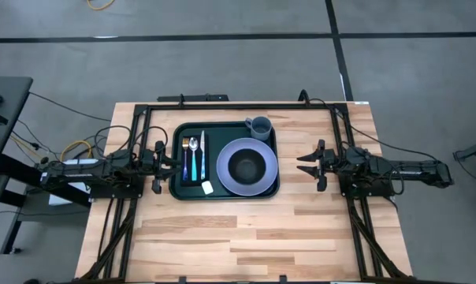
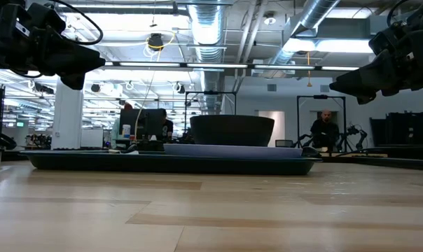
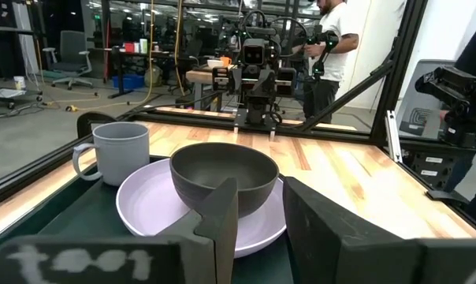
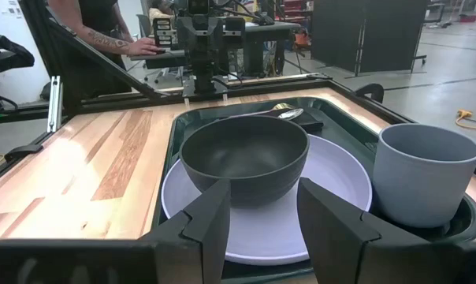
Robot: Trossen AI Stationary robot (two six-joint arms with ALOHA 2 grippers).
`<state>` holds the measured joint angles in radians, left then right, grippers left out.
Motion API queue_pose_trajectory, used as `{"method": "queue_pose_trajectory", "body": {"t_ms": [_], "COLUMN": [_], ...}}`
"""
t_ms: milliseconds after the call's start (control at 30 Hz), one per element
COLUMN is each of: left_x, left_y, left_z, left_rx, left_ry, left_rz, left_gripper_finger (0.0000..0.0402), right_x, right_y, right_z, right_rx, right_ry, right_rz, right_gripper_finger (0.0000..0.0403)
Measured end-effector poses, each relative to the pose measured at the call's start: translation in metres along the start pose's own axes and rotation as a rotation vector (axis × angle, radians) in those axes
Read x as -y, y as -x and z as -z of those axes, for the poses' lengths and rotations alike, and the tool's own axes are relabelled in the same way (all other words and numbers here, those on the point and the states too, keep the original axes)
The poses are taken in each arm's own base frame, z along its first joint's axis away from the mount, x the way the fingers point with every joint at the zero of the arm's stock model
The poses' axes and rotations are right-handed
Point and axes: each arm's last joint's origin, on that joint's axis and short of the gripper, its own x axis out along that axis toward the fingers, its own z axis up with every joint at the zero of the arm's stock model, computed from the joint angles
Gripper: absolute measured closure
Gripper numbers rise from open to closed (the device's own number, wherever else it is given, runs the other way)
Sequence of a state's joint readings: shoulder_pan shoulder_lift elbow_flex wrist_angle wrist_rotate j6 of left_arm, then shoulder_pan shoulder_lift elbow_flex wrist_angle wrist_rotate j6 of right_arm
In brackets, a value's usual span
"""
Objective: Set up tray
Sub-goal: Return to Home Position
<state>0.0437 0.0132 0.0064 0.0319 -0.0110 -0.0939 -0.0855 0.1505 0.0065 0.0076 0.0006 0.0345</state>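
The dark green tray lies flat on the wooden table. On it sits a lavender plate with a dark bowl resting in its middle. A grey mug stands in the tray's far right corner. A black napkin carries a fork and knife, with a small white packet beside it. My left gripper hovers open just left of the tray, raised off the table. My right gripper hovers open to the tray's right, also raised.
A black frame runs along the table's far edge and down both sides. Bare wood lies between the tray and the near edge. People stand in the room beyond the table.
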Motion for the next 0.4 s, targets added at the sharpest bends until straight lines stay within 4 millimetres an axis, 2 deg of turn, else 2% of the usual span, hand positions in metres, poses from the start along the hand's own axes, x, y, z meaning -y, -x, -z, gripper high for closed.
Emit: {"method": "queue_pose_trajectory", "body": {"t_ms": [400], "left_x": [0.0], "left_y": [0.0], "left_z": [-0.0001], "left_rx": [0.0], "left_ry": [0.001], "left_rz": [0.0], "left_gripper_finger": [0.031], "right_x": [0.0], "right_y": [0.0], "right_z": [0.0], "right_rx": [0.0], "right_ry": [0.0], "right_rz": [0.0], "right_gripper_finger": [0.0265]}}
